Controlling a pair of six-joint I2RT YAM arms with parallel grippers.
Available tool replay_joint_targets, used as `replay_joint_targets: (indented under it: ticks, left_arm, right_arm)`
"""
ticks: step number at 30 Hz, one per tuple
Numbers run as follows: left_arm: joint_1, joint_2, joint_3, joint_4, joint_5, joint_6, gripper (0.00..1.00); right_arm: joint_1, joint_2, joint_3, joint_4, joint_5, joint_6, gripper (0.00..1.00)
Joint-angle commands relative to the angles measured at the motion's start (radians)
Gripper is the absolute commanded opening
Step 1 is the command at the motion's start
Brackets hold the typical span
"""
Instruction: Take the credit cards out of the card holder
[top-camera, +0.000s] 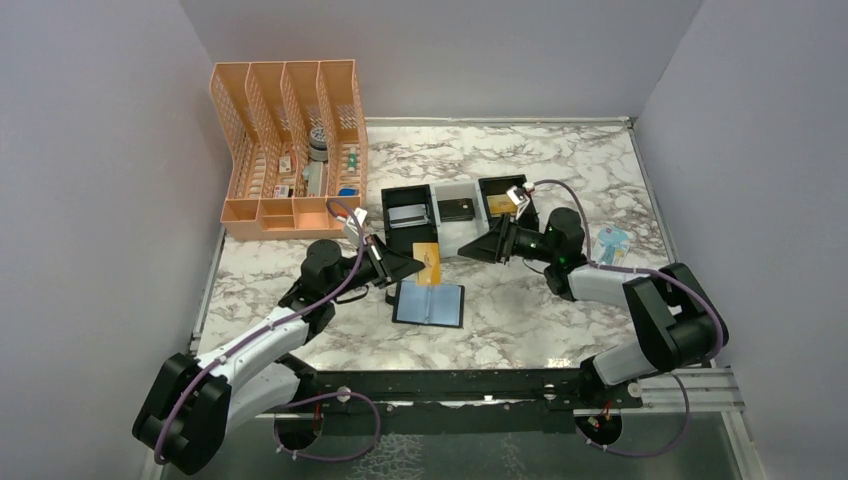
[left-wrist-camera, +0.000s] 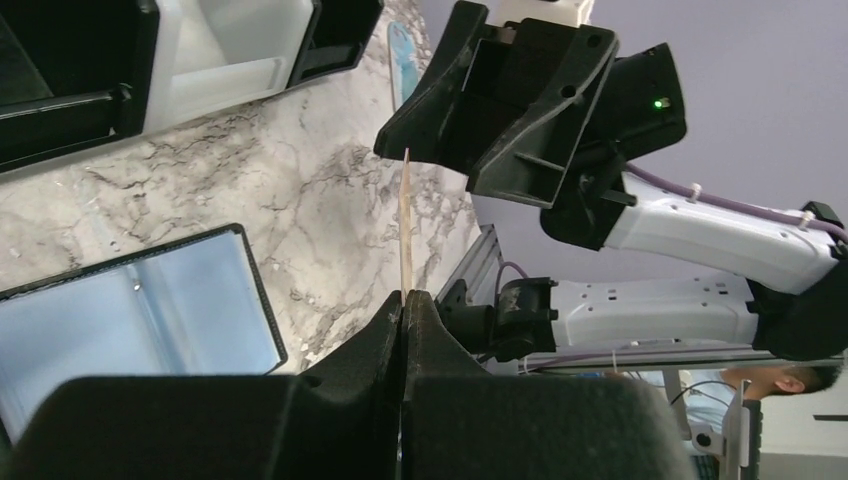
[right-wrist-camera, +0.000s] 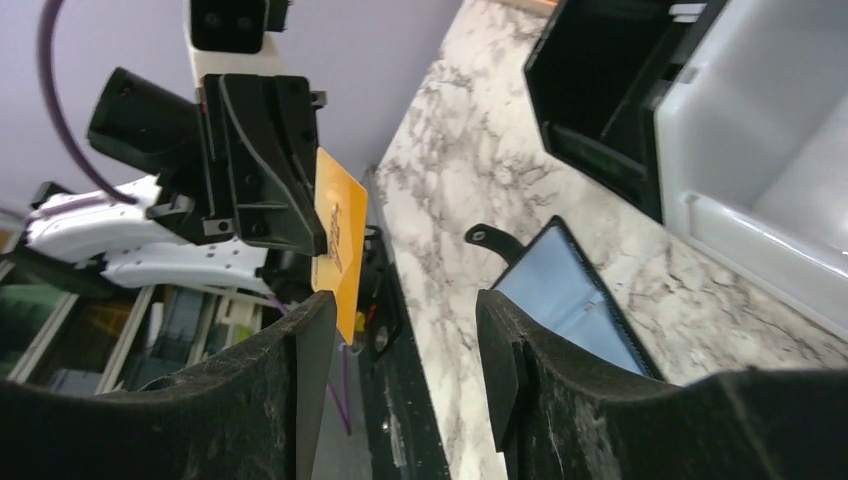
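The card holder (top-camera: 429, 304) lies open on the marble table, blue-grey lining up, with its snap tab (right-wrist-camera: 493, 239) in the right wrist view. My left gripper (top-camera: 413, 266) is shut on an orange credit card (top-camera: 428, 262), which it holds upright above the holder's far edge. The left wrist view shows this card edge-on (left-wrist-camera: 405, 220), rising from the shut left gripper (left-wrist-camera: 403, 298). My right gripper (top-camera: 477, 249) faces the card from the right, open. The card's free end (right-wrist-camera: 340, 235) is still short of the right gripper (right-wrist-camera: 405, 340), ungripped.
Behind the grippers stand a black tray (top-camera: 408, 192) holding a grey flat piece, a white tray (top-camera: 452, 232) holding a dark flat piece, and another black tray (top-camera: 493, 185). A peach desk organiser (top-camera: 290, 150) fills the back left. A small blue item (top-camera: 612, 241) lies at the right.
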Motion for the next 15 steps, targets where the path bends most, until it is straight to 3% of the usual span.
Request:
replay_joint_targets:
  ticks: [1,10,15]
  left_arm:
    - [0.002,-0.024,-0.020,0.094,0.045,-0.019,0.00]
    - [0.002,0.005,-0.011,0.136,0.072,-0.016,0.00]
    - [0.002,0.025,-0.002,0.147,0.090,-0.012,0.00]
  right_arm:
    - [0.018,0.044,0.014,0.211,-0.139,0.093,0.54]
    - [0.079,0.064,0.082,0.072,-0.148,0.026,0.52]
    - [0.090,0.080,0.093,0.101,-0.151,0.056,0.52]
